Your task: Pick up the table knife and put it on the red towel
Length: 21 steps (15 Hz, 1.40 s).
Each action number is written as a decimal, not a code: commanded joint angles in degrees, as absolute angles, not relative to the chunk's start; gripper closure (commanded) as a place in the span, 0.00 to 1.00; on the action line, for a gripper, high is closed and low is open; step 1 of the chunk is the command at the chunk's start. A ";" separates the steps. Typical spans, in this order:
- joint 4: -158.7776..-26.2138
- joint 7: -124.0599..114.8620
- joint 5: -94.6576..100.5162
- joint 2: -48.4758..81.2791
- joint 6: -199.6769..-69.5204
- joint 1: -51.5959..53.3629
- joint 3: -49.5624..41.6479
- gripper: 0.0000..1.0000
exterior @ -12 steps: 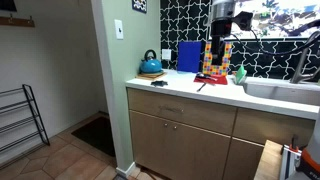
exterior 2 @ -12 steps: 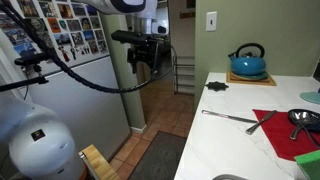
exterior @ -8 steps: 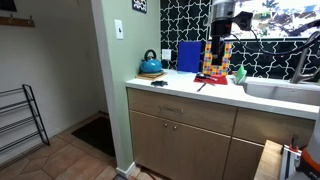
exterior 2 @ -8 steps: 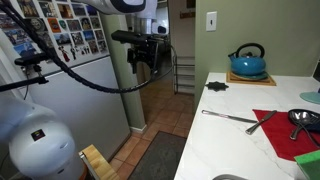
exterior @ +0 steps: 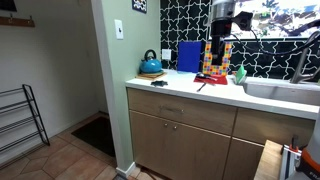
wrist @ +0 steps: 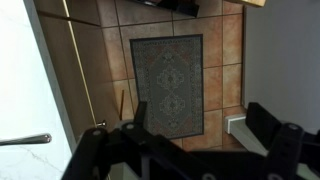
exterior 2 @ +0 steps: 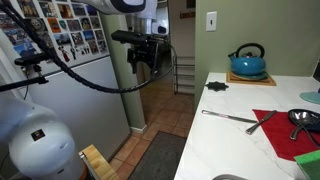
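Note:
The table knife (exterior 2: 228,116) lies on the white counter, its tip resting on the edge of the red towel (exterior 2: 292,136). In an exterior view the knife (exterior: 201,86) lies just in front of the towel (exterior: 211,78). My gripper (exterior 2: 140,58) hangs in the air off the counter's front edge, above the floor, well away from the knife. In the wrist view the gripper (wrist: 205,125) is open and empty over the tiled floor. A thin metal end, probably the knife (wrist: 25,140), shows on the counter at the left edge.
A blue kettle (exterior 2: 247,62) on a wooden board and a small black object (exterior 2: 216,86) sit on the counter. A blue board (exterior: 189,56) and a multicoloured box (exterior: 218,58) stand by the tiled wall. A patterned rug (wrist: 166,80) lies on the floor below.

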<state>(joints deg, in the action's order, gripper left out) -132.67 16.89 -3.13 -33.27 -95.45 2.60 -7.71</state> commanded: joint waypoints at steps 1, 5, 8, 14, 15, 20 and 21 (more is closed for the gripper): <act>-132.51 17.16 -3.40 -33.16 -95.27 1.94 -7.19 0.00; -132.51 17.16 -3.40 -33.16 -95.27 1.94 -7.19 0.00; -132.51 17.16 -3.40 -33.16 -95.27 1.94 -7.19 0.00; -129.49 20.67 -4.05 -32.09 -94.51 0.10 -11.49 0.00; -129.02 21.05 -4.02 -31.92 -94.83 -0.44 -12.29 0.00; -125.55 24.35 -1.01 -28.92 -96.09 -4.53 -16.97 0.00; -124.96 24.77 -0.42 -28.16 -96.49 -5.42 -17.68 0.00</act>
